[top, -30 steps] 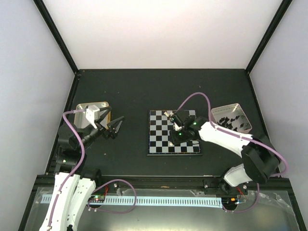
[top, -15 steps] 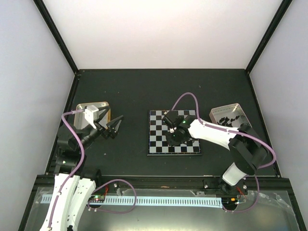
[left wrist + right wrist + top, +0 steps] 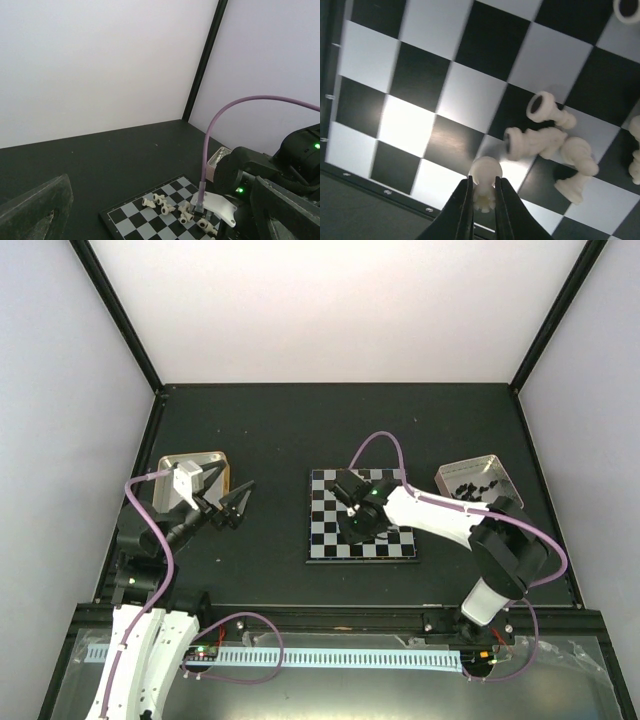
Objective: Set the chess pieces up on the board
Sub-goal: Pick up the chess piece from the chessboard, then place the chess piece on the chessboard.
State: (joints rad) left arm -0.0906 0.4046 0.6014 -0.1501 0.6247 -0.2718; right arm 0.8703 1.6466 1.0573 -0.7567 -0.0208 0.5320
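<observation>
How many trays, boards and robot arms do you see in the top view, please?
Trays: 2, the left tray and the right tray
Board: 1
Arms: 2, the left arm and the right arm
Total: 5

Lab cell: white walls (image 3: 340,300), black table (image 3: 250,430)

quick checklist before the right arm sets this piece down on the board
1. Grip: right gripper has its jaws shut on the white piece: ok.
2. Piece upright in the jaws: cannot tell.
3. Landing spot: the board squares by the held piece, near the edge, are bare: ok.
4. Neighbours: toppled pieces lie close beside it and could be knocked: not ok.
5. Left gripper is open and off the board: ok.
</observation>
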